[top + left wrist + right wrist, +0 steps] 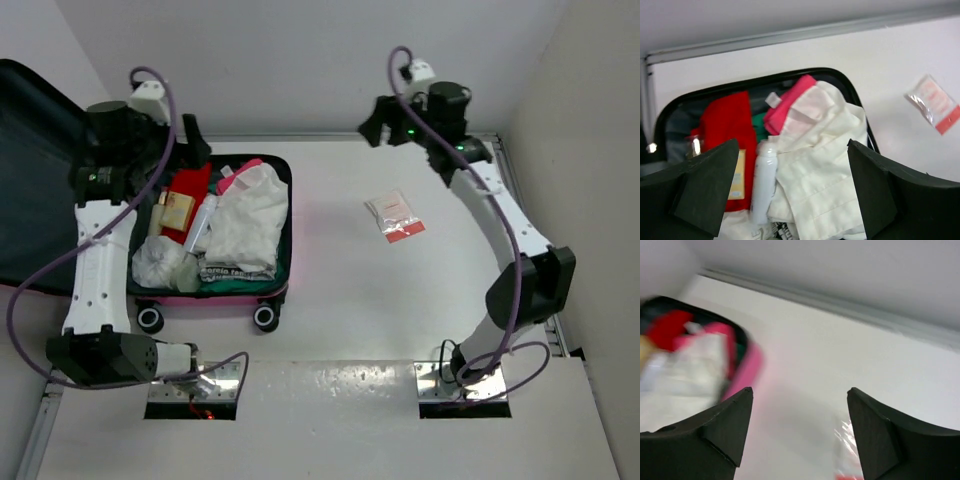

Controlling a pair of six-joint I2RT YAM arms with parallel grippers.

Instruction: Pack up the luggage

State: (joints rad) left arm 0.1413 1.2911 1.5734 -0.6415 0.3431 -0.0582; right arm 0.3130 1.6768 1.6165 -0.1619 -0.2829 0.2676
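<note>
The luggage [232, 297], a pink suitcase, lies open at the table's left, its dark-lined lid [35, 180] folded back to the left. Inside lie a white garment [250, 215], a red item [188, 188], a white bottle [203, 222] and a pink cloth [238, 178]. My left gripper [190, 152] hovers open over the suitcase's far side, empty; its wrist view looks down on the garment [820, 170] and bottle [762, 185]. My right gripper [385, 122] hangs open and empty above the far table, right of the luggage [747, 372]. A clear packet with a red strip [396, 216] lies on the table.
The packet [935, 104] sits apart from the suitcase, just below and right of my right gripper [800, 390]. A wall and a metal rail [330, 137] bound the table's far edge. The suitcase's wheels [265, 318] face the near edge.
</note>
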